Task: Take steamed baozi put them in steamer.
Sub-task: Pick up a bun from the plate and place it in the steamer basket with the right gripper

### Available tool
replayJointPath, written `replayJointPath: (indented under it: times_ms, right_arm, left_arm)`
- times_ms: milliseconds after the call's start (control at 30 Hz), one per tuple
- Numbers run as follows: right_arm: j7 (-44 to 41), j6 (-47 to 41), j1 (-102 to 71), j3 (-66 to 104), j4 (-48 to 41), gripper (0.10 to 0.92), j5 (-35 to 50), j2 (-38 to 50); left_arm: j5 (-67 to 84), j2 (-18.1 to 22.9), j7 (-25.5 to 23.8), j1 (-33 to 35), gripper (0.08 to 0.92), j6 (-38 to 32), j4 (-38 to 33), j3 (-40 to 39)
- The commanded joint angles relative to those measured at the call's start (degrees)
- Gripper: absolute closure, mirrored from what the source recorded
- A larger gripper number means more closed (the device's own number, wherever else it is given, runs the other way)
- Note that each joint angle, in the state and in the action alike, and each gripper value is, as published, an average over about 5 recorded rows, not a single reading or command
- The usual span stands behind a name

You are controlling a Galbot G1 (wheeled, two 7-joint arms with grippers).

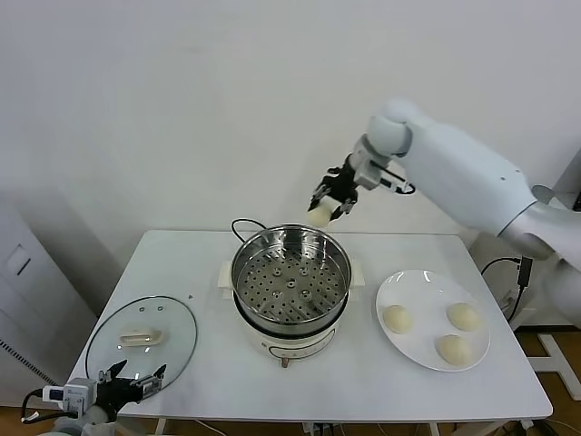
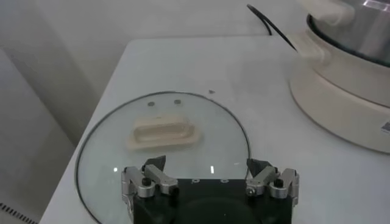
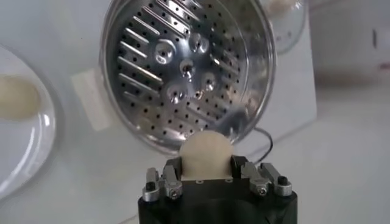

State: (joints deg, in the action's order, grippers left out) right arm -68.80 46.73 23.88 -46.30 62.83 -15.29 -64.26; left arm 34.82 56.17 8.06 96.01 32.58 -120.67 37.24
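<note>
So far none placed: right gripper (image 1: 329, 202) clamped on one baozi (image 1: 319, 214) above the empty steamer (image 1: 290, 272), three on the plate (image 1: 399, 291), left gripper (image 1: 134, 381) open, idle.

Head camera looks down over the whole table (image 1: 182, 263); both wrist cameras share its steamer (image 1: 290, 272) closer.

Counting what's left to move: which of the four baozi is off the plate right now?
The baozi clamped in the right gripper, held above the steamer's far rim. The other three lie on the white plate.
</note>
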Motion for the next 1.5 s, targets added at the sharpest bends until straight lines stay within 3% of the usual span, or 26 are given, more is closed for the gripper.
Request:
replayJointPath:
  times_ms: [33, 233, 433, 1267, 1367, 1500]
  right_arm:
    - [1.67, 3.27, -3.06, 0.0, 3.99, 0.525, -11.94, -2.8]
    - [3.15, 3.27, -7.82, 2.82, 4.7, 0.525, -22.01, -4.55]
    - [3.67, 3.27, -11.81, 4.59, 3.79, 0.525, -26.12, -6.61]
    - [4.65, 3.27, -15.84, 6.9, 1.8, 0.521, -29.51, -8.26]
    - [5.25, 3.27, -15.99, 7.1, 1.47, 0.503, -30.09, -8.37]
    - [5.65, 3.27, -15.92, 7.53, 0.97, 0.408, -30.02, -8.6]
  left_arm:
    - [0.0, -0.06, -0.07, 0.04, 0.177, 0.03, 0.04, -0.02]
    - [-0.01, -0.1, -0.1, -0.24, 0.177, 0.13, 0.27, -0.18]
    - [-0.01, -0.03, -0.07, -0.36, 0.177, 0.22, 0.28, -0.25]
    - [0.39, 0.02, -0.07, -0.44, 0.177, 0.13, 0.51, -0.31]
    - [0.43, 0.07, -0.05, -0.45, 0.177, 0.13, 0.5, -0.32]
    - [0.42, 0.21, -0.01, -0.44, 0.177, 0.14, 0.5, -0.35]
